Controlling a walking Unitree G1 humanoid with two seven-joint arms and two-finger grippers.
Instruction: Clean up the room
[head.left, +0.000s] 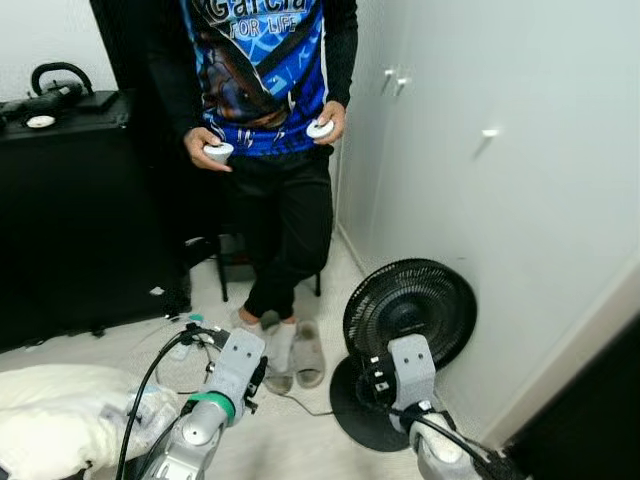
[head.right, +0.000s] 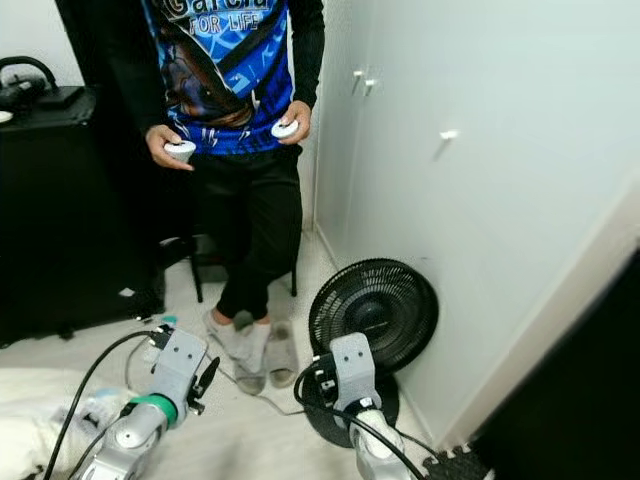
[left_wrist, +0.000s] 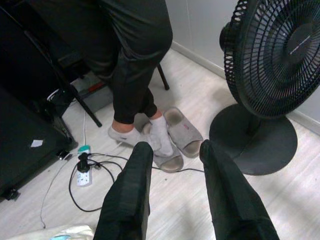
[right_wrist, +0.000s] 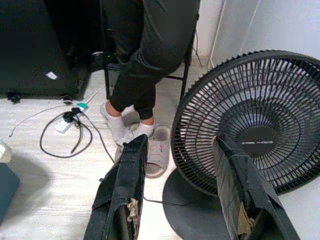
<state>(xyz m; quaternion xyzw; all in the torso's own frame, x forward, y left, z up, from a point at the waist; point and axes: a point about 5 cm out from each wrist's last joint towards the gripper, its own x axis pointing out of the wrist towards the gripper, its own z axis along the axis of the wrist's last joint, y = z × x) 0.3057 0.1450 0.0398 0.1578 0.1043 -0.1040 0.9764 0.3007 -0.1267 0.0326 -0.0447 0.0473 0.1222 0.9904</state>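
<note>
**Both tools spread and empty over floor; fan at wall**

Person (head.left: 265, 120): stands ahead of robot, black trousers, blue printed shirt, a small white controller (head.left: 219, 151) in each hand. Feet in white socks, beside grey slippers (left_wrist: 183, 134) on the pale floor (head.left: 300, 420).

Black cabinet (head.left: 70, 220): at robot's left, against the back wall.

Fan (head.left: 410, 310): black, standing upright on its round base on the floor, close to the white wall (head.left: 520, 200) at robot's right. Grille faces out into the room, toward the robot; post vertical.

White bedding (head.left: 60, 415): low at robot's left.

Left tool (left_wrist: 172, 155): raised over floor, fingers parted, nothing between them; points toward the slippers.

Right tool (right_wrist: 182, 150): fingers parted, nothing held; points at the fan grille, near but not touching.

Power strip (left_wrist: 82, 175) with looped black cable (right_wrist: 65, 137): on floor between cabinet and person's feet.
</note>
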